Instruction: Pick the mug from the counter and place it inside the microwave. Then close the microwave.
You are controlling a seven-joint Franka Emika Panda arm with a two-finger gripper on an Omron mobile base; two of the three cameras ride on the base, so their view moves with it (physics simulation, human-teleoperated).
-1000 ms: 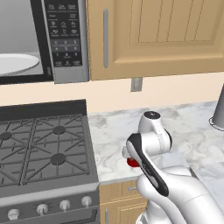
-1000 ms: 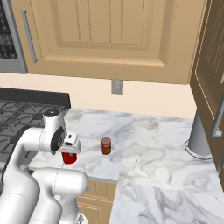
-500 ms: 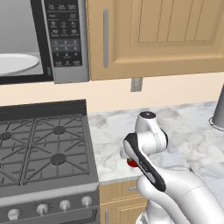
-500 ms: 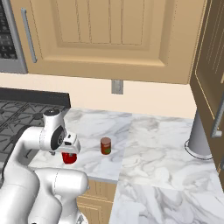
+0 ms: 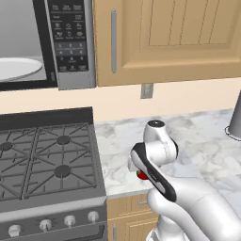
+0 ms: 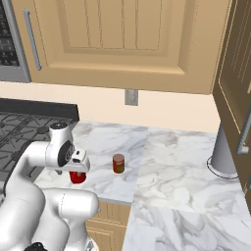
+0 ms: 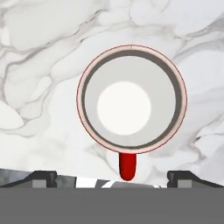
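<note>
Pincer [image 7: 112, 177] spread wide, empty, directly above upright mug [image 7: 131, 99] on marble surface [image 7: 39, 52]; red handle at 6 o'clock.

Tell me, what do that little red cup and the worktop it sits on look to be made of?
The mug: probably glazed ceramic, judging by its smooth red outside, plain white inside and thick rounded rim, though painted metal or plastic could look the same. The counter: looks like polished marble, white with soft grey veins running across it; it could equally be a marble-look laminate or stone composite.
</note>
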